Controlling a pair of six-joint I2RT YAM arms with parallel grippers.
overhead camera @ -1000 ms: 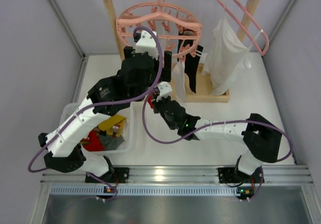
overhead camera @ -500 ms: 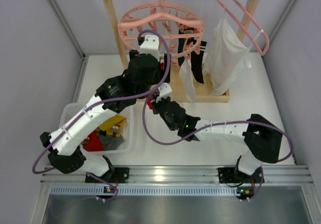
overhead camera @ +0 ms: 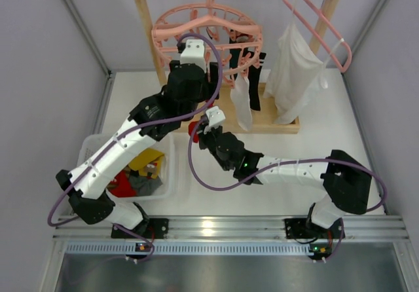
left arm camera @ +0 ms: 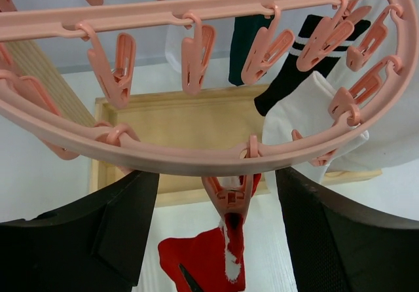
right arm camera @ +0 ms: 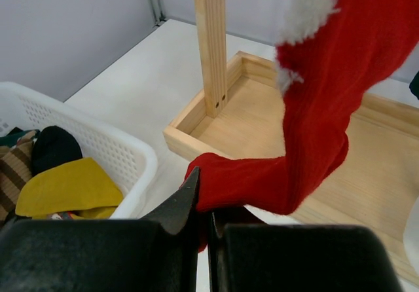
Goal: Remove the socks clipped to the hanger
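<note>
White basket (right arm camera: pixel 105 145) (socks (right arm camera: pixel 65 188) inside); right gripper (right arm camera: pixel 203 203) pinches red sock (right arm camera: pixel 314 141); left gripper (left arm camera: pixel 219 207) gapes.

White table (overhead camera: pixel 340 141) carries wooden rack (right arm camera: pixel 196 112) and basket (right arm camera: pixel 98 141).

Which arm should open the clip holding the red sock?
Left. The left tool, open, straddles the clip on the hanger; the right tool is shut on the red sock lower down, likely to pull it.

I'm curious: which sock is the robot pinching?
The red sock with fluffy white trim; the right gripper is shut on its toe. The other socks hang untouched.
</note>
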